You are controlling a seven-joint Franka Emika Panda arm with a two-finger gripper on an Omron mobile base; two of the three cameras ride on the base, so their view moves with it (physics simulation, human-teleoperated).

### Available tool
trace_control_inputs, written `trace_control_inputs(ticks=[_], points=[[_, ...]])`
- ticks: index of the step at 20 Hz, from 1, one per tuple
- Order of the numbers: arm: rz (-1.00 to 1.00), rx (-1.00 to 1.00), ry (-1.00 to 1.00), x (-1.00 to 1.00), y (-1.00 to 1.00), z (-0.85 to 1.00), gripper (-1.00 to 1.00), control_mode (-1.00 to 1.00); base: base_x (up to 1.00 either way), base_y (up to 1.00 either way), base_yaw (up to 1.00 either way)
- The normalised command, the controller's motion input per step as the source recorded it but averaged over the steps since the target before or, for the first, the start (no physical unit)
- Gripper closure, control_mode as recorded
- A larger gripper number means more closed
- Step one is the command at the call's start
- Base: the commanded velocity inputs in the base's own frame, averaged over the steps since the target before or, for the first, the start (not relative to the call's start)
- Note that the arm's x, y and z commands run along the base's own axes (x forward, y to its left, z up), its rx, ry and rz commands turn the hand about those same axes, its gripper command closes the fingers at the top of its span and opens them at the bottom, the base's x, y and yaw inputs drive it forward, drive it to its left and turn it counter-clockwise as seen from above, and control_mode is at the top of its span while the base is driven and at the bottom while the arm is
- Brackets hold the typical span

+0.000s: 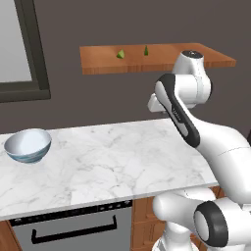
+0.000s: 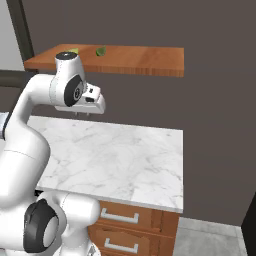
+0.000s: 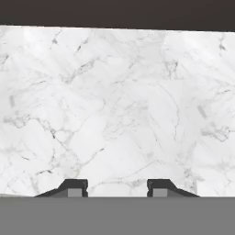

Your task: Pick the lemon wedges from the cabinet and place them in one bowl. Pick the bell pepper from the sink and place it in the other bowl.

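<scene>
Well, nothing is seen to be carried yet: the claw [image 3: 117, 188] is held partly open and empty, pointed down at the bare marble desk [image 3: 119, 105]. Both lemon wedges [image 1: 120, 54] are left on the cabinet [image 1: 98, 61] shelf, above the claw. One bowl [image 1: 28, 145] is parked empty well off to its side, so every placement appears to remain.

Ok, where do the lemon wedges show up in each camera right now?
Left base view: lemon wedges at the top centre, two apart on the cabinet.
Right base view: upper left on the same shelf, one wedge half hidden by the arm.
Hand view: marble counter.
Shared landmark: the cabinet, above the counter.
</scene>
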Motion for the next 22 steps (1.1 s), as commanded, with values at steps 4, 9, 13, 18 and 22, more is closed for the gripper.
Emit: trace_control_inputs(ticks=[4, 9, 13, 18, 22], points=[[0.00, -0.01, -0.03, -0.02, 0.12, 0.01, -1.00, -1.00, 0.00, 0.00, 0.00], [-0.03, -0.02, -0.12, -0.19, 0.03, 0.03, -1.00, -1.00, 0.00, 0.00, 0.00], [-0.06, -0.01, -0.15, -0.15, 0.00, 0.17, -1.00, -1.00, 0.00, 0.00, 0.00], [-0.06, 0.00, -0.06, -0.08, 0.00, 0.32, -1.00, -1.00, 0.00, 0.00, 0.00], [-0.02, 0.00, -0.04, -0.08, 0.01, 0.37, -1.00, -1.00, 0.00, 0.00, 0.00]])
